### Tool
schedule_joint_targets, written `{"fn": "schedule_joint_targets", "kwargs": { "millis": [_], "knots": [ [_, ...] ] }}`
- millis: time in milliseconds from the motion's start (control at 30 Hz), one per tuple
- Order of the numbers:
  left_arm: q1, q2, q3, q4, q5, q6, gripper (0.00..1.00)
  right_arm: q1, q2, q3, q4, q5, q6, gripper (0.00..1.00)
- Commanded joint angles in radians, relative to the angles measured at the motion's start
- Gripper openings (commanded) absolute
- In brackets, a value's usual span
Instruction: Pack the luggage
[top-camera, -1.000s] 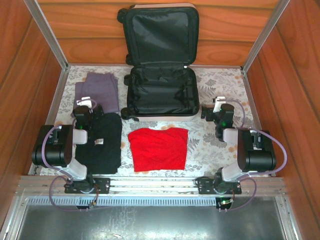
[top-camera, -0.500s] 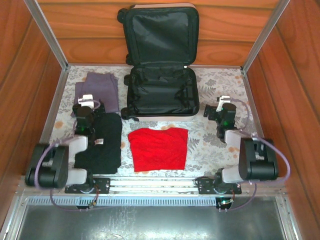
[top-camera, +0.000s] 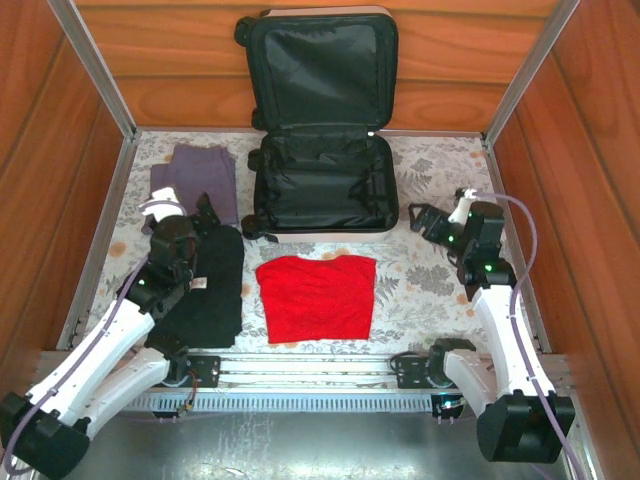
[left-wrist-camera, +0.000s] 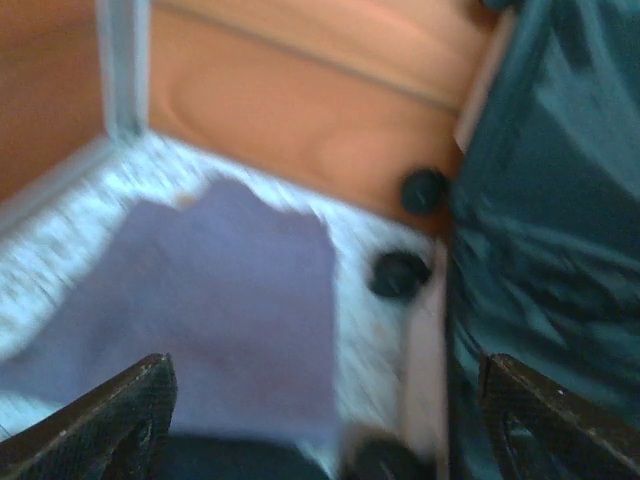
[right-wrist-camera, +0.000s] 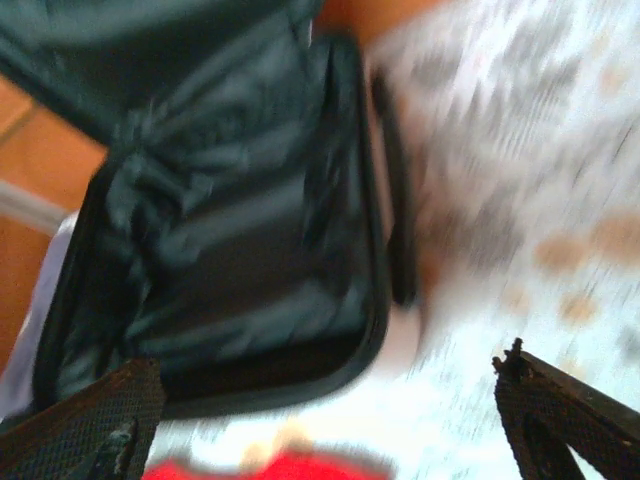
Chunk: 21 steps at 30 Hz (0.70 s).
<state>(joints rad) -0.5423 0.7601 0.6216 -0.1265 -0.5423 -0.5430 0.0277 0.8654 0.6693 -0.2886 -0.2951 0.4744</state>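
At the back of the table (top-camera: 430, 290), the suitcase (top-camera: 320, 190) lies open, its lid leaning against the wooden wall (top-camera: 180, 100), with a red cloth (top-camera: 318, 297) just in front of it. The left gripper (left-wrist-camera: 325, 425) hangs with its fingers wide apart, holding nothing, near the purple cloth (left-wrist-camera: 220, 300) beside the suitcase's wheels. The right gripper (right-wrist-camera: 320, 420), also spread wide and holding nothing, hangs near the suitcase's right side.

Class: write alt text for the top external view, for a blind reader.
A white hard-shell suitcase with black lining lies open and empty on a floral table, lid against the wall. A folded red garment lies before it, a black garment and purple cloth to its left. The left gripper hovers between those two, the right gripper beside the suitcase.
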Motion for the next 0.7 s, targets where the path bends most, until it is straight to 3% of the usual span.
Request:
{"fn": "schedule_joint_targets", "kwargs": {
  "millis": [0,100,200,333,500,667],
  "knots": [
    [-0.152,0.029,0.019,-0.354,0.099,-0.221,0.82,0.059,-0.034,-0.046,-0.253,-0.182,0.119,0.87],
    [-0.323,0.111,0.027,-0.422,0.135,-0.353,0.82,0.170,-0.040,-0.060,-0.292,-0.134,0.156,0.88],
    [-0.413,0.173,0.012,-0.433,0.200,-0.492,0.82,0.269,0.007,-0.051,-0.316,-0.085,0.168,0.90],
    [-0.442,0.188,-0.034,-0.432,0.264,-0.618,0.83,0.351,0.069,-0.069,-0.308,-0.035,0.203,0.90],
    [-0.450,0.146,-0.077,-0.429,0.289,-0.651,0.84,0.450,0.162,-0.065,-0.308,0.069,0.226,0.90],
    [-0.450,0.125,-0.100,-0.406,0.317,-0.662,0.87,0.471,0.265,-0.065,-0.283,0.156,0.219,0.90]
  ]
}}
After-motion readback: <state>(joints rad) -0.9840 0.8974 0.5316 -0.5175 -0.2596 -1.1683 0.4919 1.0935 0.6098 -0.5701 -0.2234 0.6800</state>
